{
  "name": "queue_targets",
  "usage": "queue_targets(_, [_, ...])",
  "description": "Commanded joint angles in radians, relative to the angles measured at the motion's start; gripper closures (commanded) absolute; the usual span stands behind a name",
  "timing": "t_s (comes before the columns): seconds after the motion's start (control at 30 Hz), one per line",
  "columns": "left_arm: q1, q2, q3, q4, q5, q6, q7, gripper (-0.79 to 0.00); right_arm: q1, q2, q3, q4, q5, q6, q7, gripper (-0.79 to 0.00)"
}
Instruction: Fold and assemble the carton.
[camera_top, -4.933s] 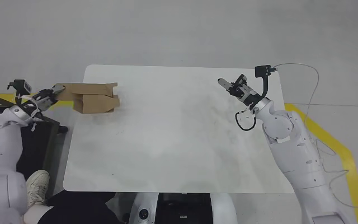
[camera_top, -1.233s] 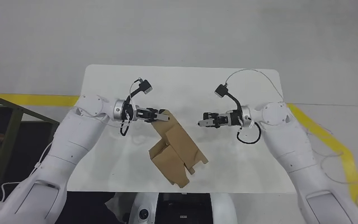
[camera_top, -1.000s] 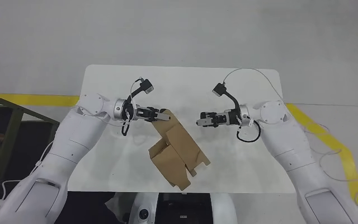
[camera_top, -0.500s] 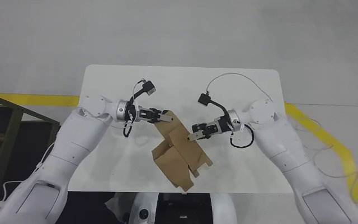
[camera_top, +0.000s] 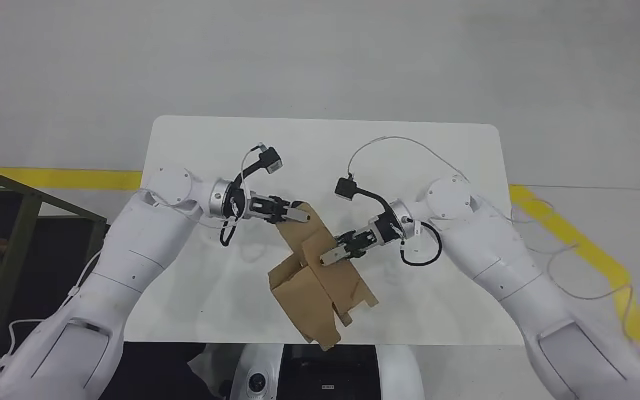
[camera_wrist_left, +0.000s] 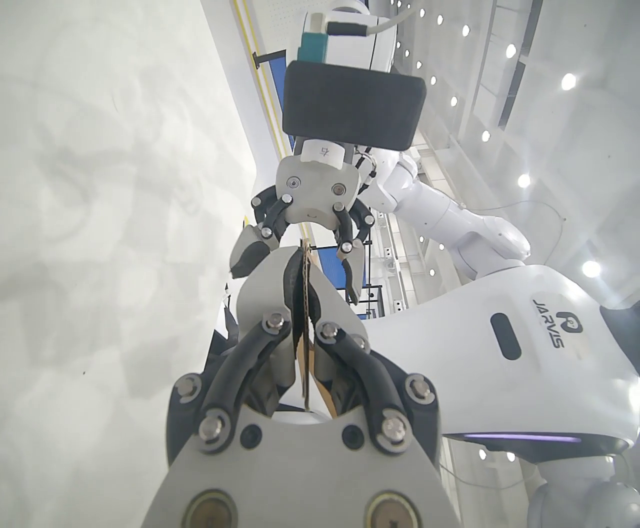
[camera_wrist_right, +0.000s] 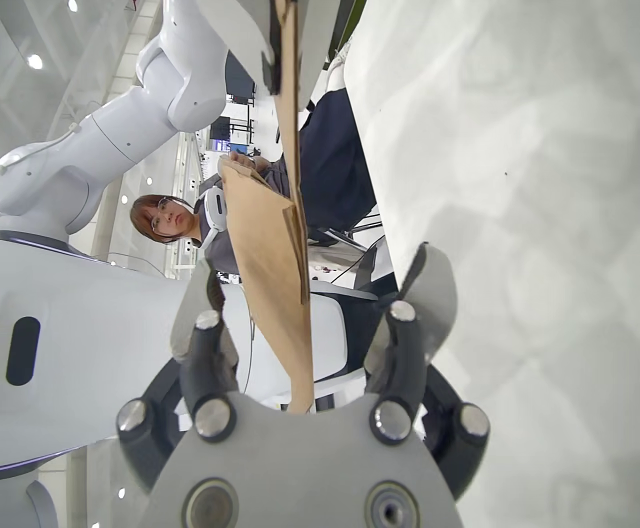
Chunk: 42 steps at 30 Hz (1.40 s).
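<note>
The left gripper (camera_top: 296, 211) is clamping the far top corner of the carton (camera_top: 320, 285), its jaws pressed tight on a thin edge of cardboard. From there the carton is hanging over the near middle of the table (camera_top: 440, 160), a half-flattened brown sleeve slanting toward the near edge; whether its low end is touching the tabletop I am not able to tell. The right gripper (camera_top: 328, 257) is sitting just right of that grip with its jaws spread wide, straddling the same panel edge-on, and the cardboard is running between the fingers without, as far as I am seeing, touching either. To my eye the step in hand is taking a second grip so the two arms can be pulling the sleeve open into a box. Doing it well is looking like a matter of sliding the right gripper in deep enough that the pads are landing on flat board and not the bare rim, catching one layer only and not the folded layer beside it, and closing squarely so the panel is not creasing. The left grip should be holding firm and quiet meanwhile, since thin board is likely to be swinging or buckling if either arm is twisting
</note>
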Motion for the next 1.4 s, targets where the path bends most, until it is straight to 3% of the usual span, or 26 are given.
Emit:
queue_targets(0.0, [-0.004, -0.001, 0.001, 0.009, 0.000, 0.001, -0.004, 0.000, 0.008, 0.003, -0.017, -0.001, 0.014, -0.004, -0.004, 0.000])
queue_targets(0.4, [-0.010, -0.006, 0.000, 0.034, 0.004, -0.012, -0.014, 0.000, 0.050, 0.022, -0.104, 0.003, 0.111, -0.025, -0.024, 0.000])
queue_targets(0.43, [-0.009, -0.006, -0.002, 0.035, 0.004, -0.014, -0.008, -0.228, 0.053, 0.023, -0.108, 0.004, 0.123, -0.024, -0.024, 0.000])
queue_targets(0.47, [-0.008, -0.007, -0.003, 0.034, 0.003, -0.015, -0.006, -0.785, 0.056, 0.025, -0.112, 0.005, 0.132, -0.025, -0.025, 0.000])
queue_targets(1.0, [0.051, 0.009, -0.099, 0.035, -0.075, -0.029, 0.042, -0.785, 0.038, 0.051, -0.065, 0.098, 0.282, -0.068, -0.068, 0.000])
queue_targets(1.2, [0.080, 0.015, -0.128, 0.013, -0.047, -0.008, 0.116, -0.785, 0.003, 0.050, -0.007, 0.127, 0.310, -0.154, -0.187, 0.000])
queue_targets(1.37, [0.115, 0.022, -0.156, -0.038, 0.001, 0.001, 0.184, -0.785, -0.032, 0.050, 0.026, 0.109, 0.253, -0.161, -0.350, 0.000])
